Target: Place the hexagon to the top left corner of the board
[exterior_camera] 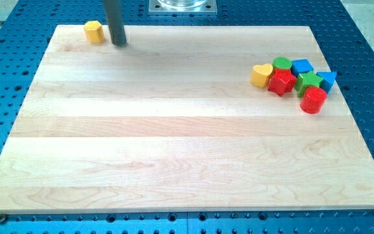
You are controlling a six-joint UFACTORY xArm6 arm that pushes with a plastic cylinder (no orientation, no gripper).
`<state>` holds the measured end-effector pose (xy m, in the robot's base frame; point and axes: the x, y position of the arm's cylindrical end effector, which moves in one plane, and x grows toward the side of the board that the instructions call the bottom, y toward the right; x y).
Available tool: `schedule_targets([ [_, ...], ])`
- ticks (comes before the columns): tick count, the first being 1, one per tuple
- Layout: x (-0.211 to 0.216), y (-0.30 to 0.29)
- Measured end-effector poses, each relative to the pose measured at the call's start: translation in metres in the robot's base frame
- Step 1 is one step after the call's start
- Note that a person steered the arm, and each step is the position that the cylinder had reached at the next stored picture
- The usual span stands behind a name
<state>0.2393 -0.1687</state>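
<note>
Red cylinder [313,99] nearest; yellow hexagon [94,31] beside my tip [119,44].

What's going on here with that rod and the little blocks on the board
A single robot arm ending in a dark rod is pushing blocks around a wooden board. My tip sits just to the view's right of the yellow hexagon, with a small gap between them. The hexagon already lies near the board's top left corner. The other blocks, including a yellow heart, sit bunched together near the view's right edge, far from my tip.
</note>
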Motion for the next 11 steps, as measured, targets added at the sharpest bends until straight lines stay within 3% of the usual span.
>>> schedule_targets([
  [2,-0.002,-0.034],
  [3,-0.006,-0.005],
  [4,-0.039,0.018],
  [5,-0.046,-0.039],
  [11,-0.047,-0.080],
])
